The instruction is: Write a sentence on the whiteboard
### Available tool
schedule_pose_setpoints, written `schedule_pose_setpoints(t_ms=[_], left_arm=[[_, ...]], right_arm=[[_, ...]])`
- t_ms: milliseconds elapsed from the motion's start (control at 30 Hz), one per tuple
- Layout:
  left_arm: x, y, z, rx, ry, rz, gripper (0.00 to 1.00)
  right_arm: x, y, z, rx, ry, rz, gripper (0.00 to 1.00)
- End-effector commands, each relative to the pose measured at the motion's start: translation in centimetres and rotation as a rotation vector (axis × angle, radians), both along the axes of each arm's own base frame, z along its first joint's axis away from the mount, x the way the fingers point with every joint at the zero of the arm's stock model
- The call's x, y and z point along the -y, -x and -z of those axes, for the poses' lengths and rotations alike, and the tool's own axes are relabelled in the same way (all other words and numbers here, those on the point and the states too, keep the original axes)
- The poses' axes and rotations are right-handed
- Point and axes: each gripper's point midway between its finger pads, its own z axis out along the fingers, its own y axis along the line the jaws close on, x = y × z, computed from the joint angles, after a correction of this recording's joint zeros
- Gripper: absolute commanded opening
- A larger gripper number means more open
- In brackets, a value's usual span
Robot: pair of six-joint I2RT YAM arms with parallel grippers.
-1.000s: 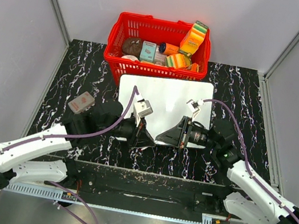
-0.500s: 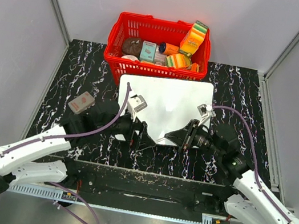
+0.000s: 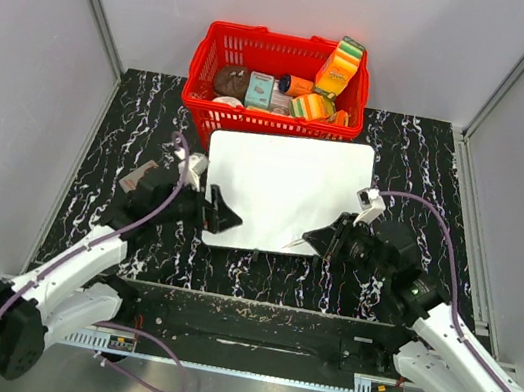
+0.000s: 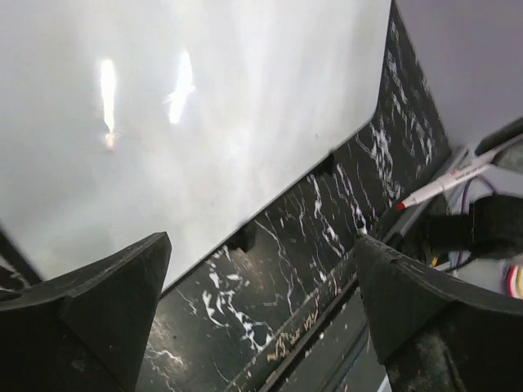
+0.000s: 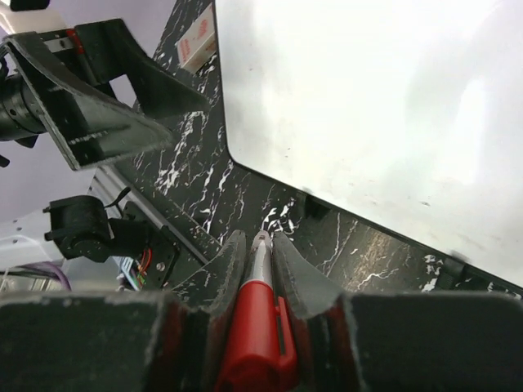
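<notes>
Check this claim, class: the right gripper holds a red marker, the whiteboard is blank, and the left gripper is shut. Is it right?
Not quite: the left gripper is open, its jaws spread wide with nothing between them, as the left wrist view shows. The rest stands: the right gripper holds a red marker and the whiteboard is blank.

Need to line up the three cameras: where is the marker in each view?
Top external: marker by the whiteboard's near edge, in the right pincer.
Left wrist: far right, red tip pointing down-left.
Right wrist: bottom centre, between the fingers.
Shared landmark: the whiteboard's near edge.
</notes>
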Motion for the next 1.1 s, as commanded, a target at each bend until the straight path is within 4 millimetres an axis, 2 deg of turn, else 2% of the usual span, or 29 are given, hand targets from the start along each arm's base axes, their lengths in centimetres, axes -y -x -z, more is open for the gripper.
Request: schedule_pose_setpoints(t_ms=[0, 33, 67, 133, 233, 467, 667, 833, 867, 933, 967, 1033, 1067], left_arm=[[-1.9, -1.2, -4.0, 0.122, 0.181, -0.036, 0.99], [-3.2, -2.1, -3.8, 0.125, 0.181, -0.092, 0.99], [-3.8, -2.3, -3.4, 0.106, 0.192, -0.125, 0.99], [-5.1, -3.0, -3.9, 0.131, 0.217, -0.175, 0.99], [-7.0, -3.9, -3.5, 0.128, 0.211, -0.269, 0.99], [-9.0, -5.2, -2.8, 0.153, 0.129, -0.372, 0.99], [-8.8, -6.4, -2.9, 0.192, 0.129, -0.357, 0.99], [-8.2, -8.2, -3.1, 0.222, 0.139, -0.322, 0.99], [-7.9, -8.5, -2.5, 0.202, 0.139, -0.310, 0.99], [-7.9, -9.5, -2.9, 0.234, 0.130, -0.301, 0.99], [-7.9, -9.9, -2.0, 0.208, 0.120, -0.293, 0.99], [-7.8, -10.6, -2.3, 0.232, 0.117, -0.273, 0.99], [-7.6, -10.7, -1.8, 0.215, 0.121, -0.252, 0.99]], right_arm=[[0.7, -1.2, -2.3, 0.082, -0.006, 0.066, 0.00], [0.8, -1.1, -2.5, 0.088, -0.008, 0.069, 0.00], [0.9, -1.2, -2.4, 0.089, -0.007, 0.075, 0.00], [1.0, -1.2, -2.6, 0.096, -0.006, 0.080, 0.00], [1.3, -1.3, -2.7, 0.103, -0.001, 0.092, 0.00], [1.7, -1.5, -2.6, 0.109, 0.013, 0.118, 0.00], [1.4, -1.8, -2.6, 0.109, 0.019, 0.111, 0.00], [1.2, -1.8, -2.9, 0.112, 0.009, 0.101, 0.00], [1.2, -1.8, -3.0, 0.113, 0.008, 0.101, 0.00], [1.3, -1.8, -3.1, 0.117, 0.005, 0.103, 0.00], [1.3, -1.7, -3.2, 0.119, 0.003, 0.103, 0.00], [1.4, -1.7, -3.4, 0.127, 0.000, 0.104, 0.00], [1.4, -1.7, -3.4, 0.125, 0.000, 0.104, 0.00]])
